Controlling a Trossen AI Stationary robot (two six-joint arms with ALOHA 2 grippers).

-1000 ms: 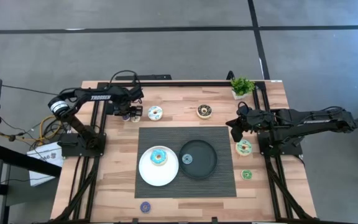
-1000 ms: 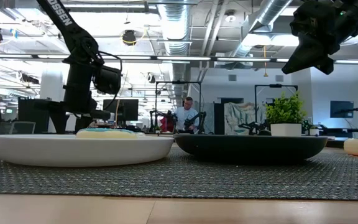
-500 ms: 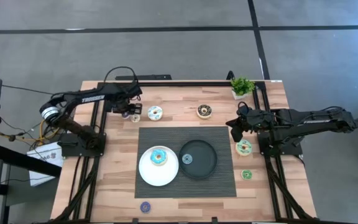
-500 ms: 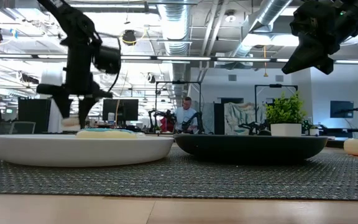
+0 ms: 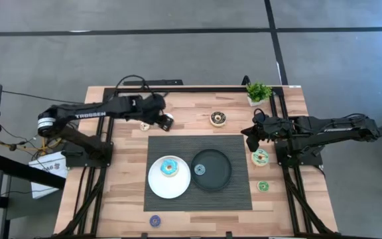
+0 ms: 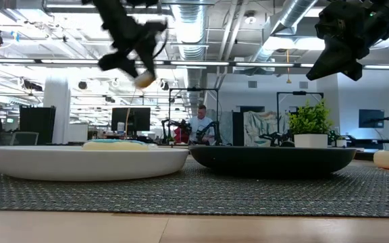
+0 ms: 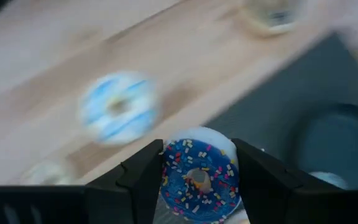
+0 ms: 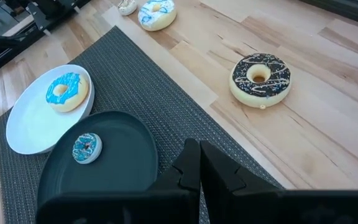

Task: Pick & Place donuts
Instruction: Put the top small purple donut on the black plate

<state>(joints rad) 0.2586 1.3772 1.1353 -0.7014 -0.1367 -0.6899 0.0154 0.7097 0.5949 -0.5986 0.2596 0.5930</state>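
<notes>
My left gripper (image 5: 166, 121) (image 7: 198, 155) is raised near the mat's far left corner, shut on a coin-sized donut with dark blue sprinkled icing (image 7: 197, 186). In the low view that gripper (image 6: 137, 71) is high above the table. The white donut with blue stripes (image 7: 118, 111) (image 8: 156, 14) lies on the wood beneath; the arm hides it in the high view. My right gripper (image 5: 251, 140) (image 8: 197, 167) hovers shut over the mat's right edge, holding nothing. A blue-iced donut (image 5: 170, 167) lies on the white plate (image 5: 156, 183), and a small blue one (image 5: 199, 169) on the black plate (image 5: 219, 174). My left gripper pinches the small blue donut between its two fingers, one on each side of its rim (image 7: 168, 177). The icing faces the wrist camera. The donut (image 6: 144, 79) is lifted clear of the table, at the lower end of fingers that slant downward.
The chocolate donut (image 5: 218, 119) lies on the wood beyond the mat (image 5: 178, 146). The pale green donut (image 5: 260, 157) and a small green one (image 5: 263, 186) lie right of it. A small purple one (image 5: 155, 220) is near the front edge, and a potted plant (image 5: 258, 91) at the far right corner.
My left gripper stood low at the table beside the white donut, fingers down around the small dark blue donut. It has since risen high and swung toward the table's right, carrying the small blue donut lifted clear. My right arm kept still.
</notes>
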